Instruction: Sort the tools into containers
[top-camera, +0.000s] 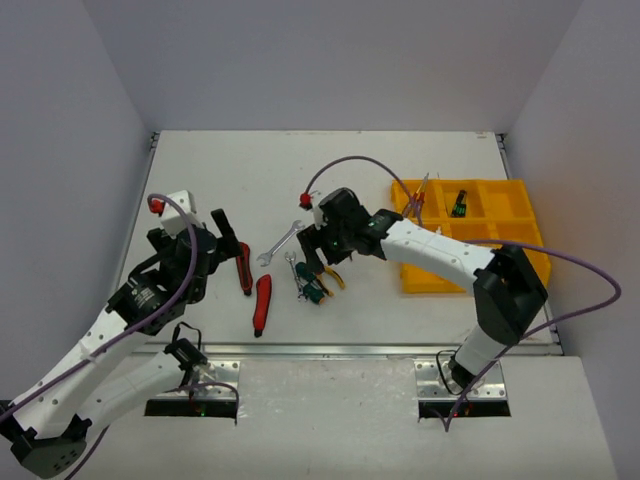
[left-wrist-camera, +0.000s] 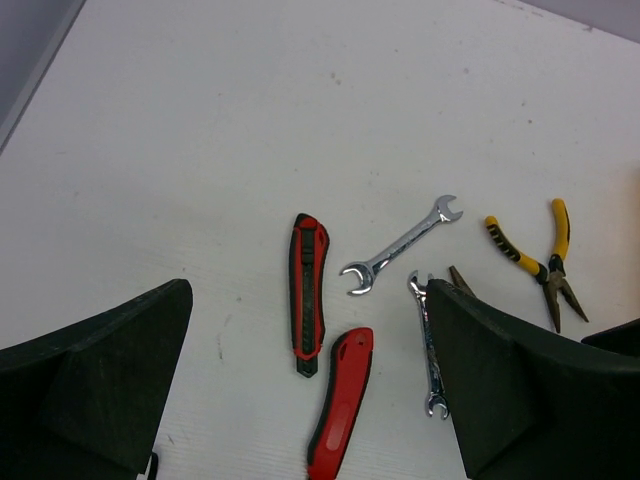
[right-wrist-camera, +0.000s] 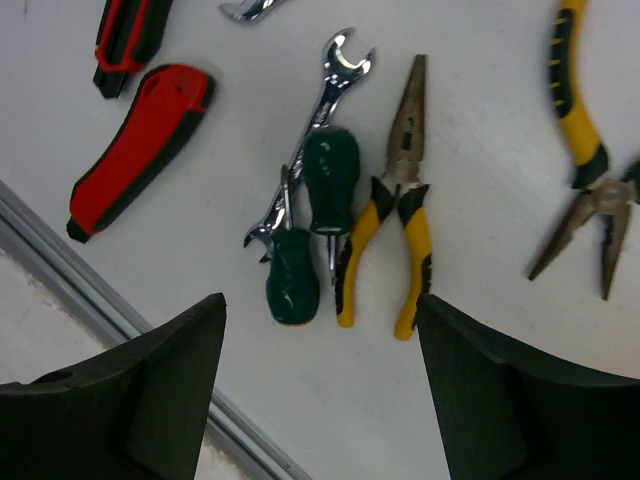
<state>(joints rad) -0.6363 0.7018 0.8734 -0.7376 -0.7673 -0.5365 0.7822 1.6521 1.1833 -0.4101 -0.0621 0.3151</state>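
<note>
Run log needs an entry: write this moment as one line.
left gripper open, over utility knives | right gripper open, over green screwdrivers | yellow tray: some tools in | pliers, wrenches on table

The tray sits at three o'clock on the worktop, with one screwdriver in its far middle compartment. At the centre, two short screwdrivers lie against a wrench. Pliers lie just beside them at three o'clock, two knives at nine o'clock.
</note>
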